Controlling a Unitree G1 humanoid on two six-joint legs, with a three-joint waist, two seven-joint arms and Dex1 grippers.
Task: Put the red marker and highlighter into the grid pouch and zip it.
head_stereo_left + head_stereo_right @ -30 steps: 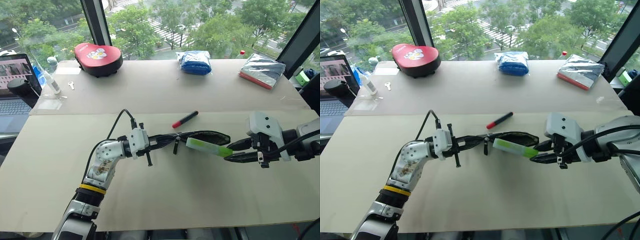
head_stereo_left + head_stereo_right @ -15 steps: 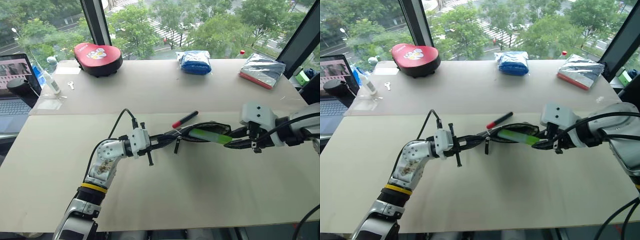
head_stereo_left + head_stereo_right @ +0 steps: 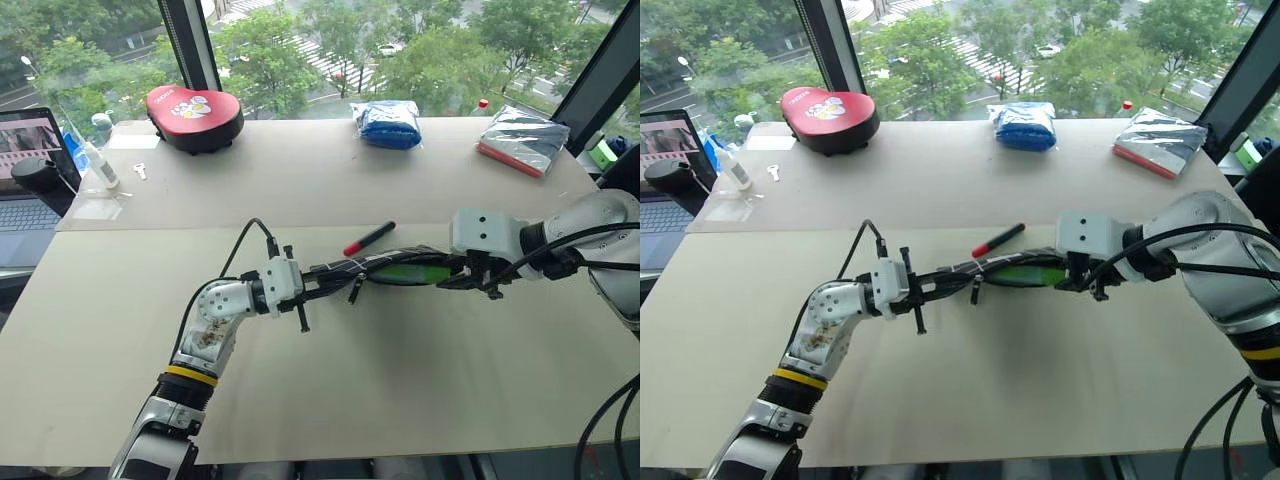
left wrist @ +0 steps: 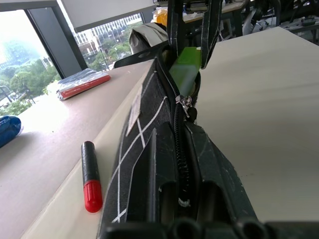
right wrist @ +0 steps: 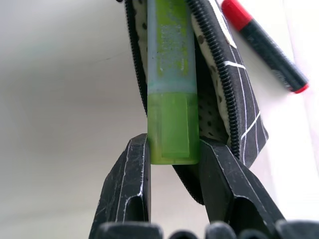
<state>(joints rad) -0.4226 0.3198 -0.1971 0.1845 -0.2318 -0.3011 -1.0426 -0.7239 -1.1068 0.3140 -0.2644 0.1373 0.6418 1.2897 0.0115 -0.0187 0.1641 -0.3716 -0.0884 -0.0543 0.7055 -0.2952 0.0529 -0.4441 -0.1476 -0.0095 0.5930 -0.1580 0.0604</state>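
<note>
The highlighter sat partway inside the grid pouch's open mouth, pinched at its tail by the right gripper. The left gripper, clamped shut, held the pouch's other end; the red marker lay on the table just beside it

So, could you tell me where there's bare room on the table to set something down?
The near half, in front of the pouch and both arms, is bare. So is the stretch between the red case and the blue bundle. The middle is crowded: pouch, marker, highlighter.
</note>
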